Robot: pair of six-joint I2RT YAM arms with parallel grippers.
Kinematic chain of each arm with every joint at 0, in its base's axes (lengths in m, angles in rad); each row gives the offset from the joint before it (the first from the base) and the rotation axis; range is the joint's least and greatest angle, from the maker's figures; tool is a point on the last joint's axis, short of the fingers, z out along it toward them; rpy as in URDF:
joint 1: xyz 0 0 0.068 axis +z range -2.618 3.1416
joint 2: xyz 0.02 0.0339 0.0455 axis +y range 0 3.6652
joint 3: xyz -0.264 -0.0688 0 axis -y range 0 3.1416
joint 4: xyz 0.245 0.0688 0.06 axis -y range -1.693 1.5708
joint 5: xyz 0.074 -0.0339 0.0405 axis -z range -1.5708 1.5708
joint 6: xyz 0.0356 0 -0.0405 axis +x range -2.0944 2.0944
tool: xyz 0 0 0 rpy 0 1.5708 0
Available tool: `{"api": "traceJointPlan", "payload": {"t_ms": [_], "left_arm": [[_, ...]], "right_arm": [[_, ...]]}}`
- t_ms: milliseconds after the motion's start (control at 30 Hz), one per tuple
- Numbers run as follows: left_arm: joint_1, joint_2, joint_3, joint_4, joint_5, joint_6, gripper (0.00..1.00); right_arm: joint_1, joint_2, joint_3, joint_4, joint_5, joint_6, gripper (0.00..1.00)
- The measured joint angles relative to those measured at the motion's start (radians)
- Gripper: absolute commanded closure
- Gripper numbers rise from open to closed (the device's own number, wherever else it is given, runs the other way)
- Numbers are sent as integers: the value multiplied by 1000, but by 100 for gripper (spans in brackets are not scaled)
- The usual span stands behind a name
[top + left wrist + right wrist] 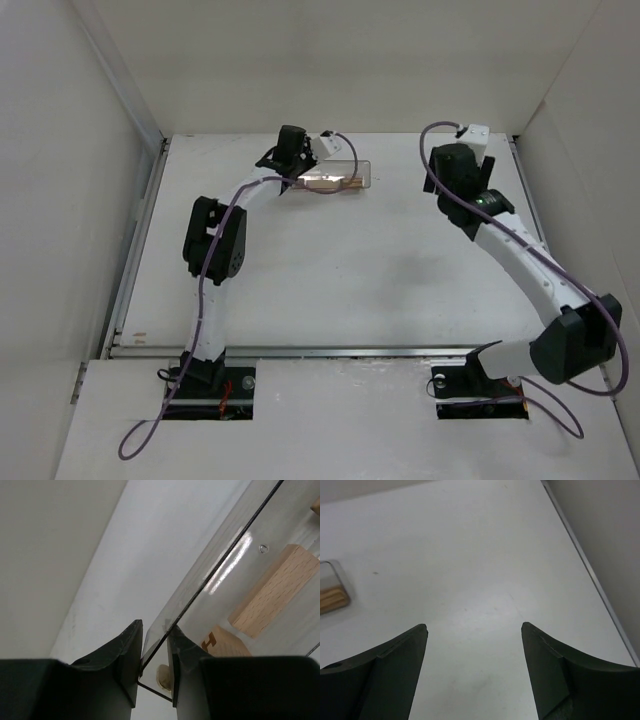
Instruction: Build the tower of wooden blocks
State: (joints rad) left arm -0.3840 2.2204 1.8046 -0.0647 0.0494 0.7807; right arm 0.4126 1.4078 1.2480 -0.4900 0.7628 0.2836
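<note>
The wood blocks (277, 587) are not stacked at all yet. They lie loose inside a clear box (345, 178) at the far side of the tabletop (350, 280), and the box's long axis runs left to right across it.

The left tool (155, 655) is at the box's left end. Its jaws are pinched nearly together on the thin clear wall, so it holds the box itself and no block. The blocks sit just past that wall, further along the box toward the right.

The right tool (474, 626) hangs wide open with nothing in it. It is over bare tabletop off the box's right end, and the box only shows at the left edge of its wrist view.

To my eye the left arm is far nearer. The wall it grips is what stands between either tool and the blocks, so they must come out of the box first.
</note>
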Motion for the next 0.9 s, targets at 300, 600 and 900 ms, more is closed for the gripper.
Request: {"api": "traceJointPlan", "payload": {"t_ms": [300,600,900], "left_arm": [[-78,-166,-369,512,-270,303,100],[-164,-14,-696,1256,-417,739,100],[-211,57,-821,1480,-483,866,100]], "right_arm": [[-58,-66,-50,182,-387,-51,18],[-71,-67,-148,188,-490,-7,18],[-74,-91,-153,192,-547,8,18]]}}
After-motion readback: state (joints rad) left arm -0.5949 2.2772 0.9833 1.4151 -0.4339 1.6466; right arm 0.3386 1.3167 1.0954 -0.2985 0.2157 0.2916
